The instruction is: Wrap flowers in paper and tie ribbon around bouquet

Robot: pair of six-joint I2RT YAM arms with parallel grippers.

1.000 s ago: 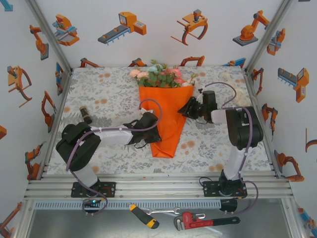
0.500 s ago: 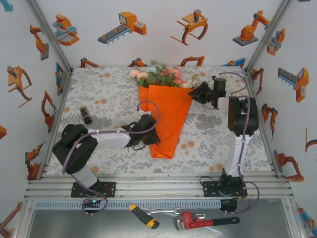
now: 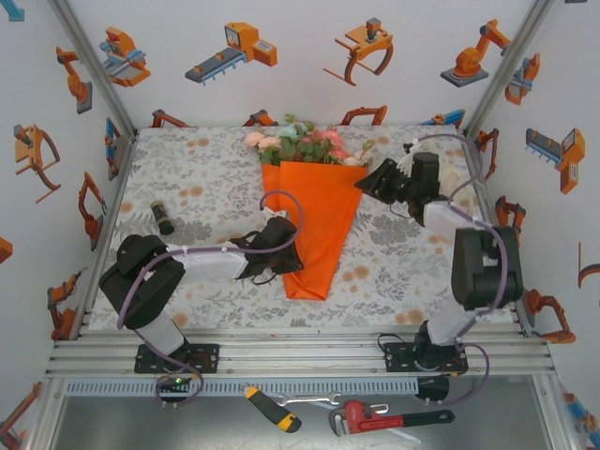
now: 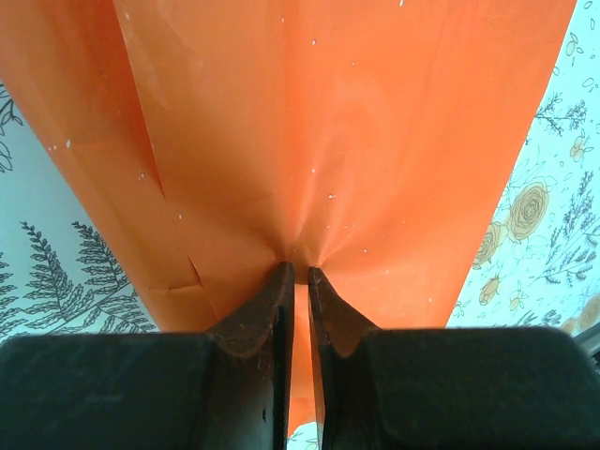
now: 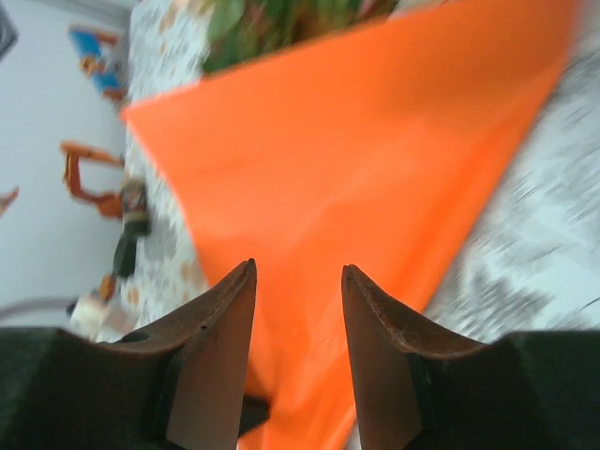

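From above, the paper (image 3: 319,220) lies folded into a tapering cone with its tip toward the arms. The flowers (image 3: 302,142) spill from its wide far mouth: pink, peach and white heads among green leaves. The left gripper (image 3: 284,255) sits at the paper's left edge, low on the cone. The right gripper (image 3: 373,180) hangs just beside the paper's upper right corner. Well to the left of the paper, a small dark cylinder (image 3: 164,221) lies on the floral tablecloth (image 3: 206,178). White walls (image 3: 291,89) with orange robot stickers (image 3: 239,49) close in the space. Below the paper's tip, past the table's near edge, lie a screwdriver (image 3: 274,410) and a red pipe wrench (image 3: 375,415).

The left wrist view shows that gripper's fingers almost together, pinching the paper — creases fan out from the tips.

The right wrist view is blurred. Its jaws stand apart with nothing between them, and the paper lies beyond, green leaves at its top edge.
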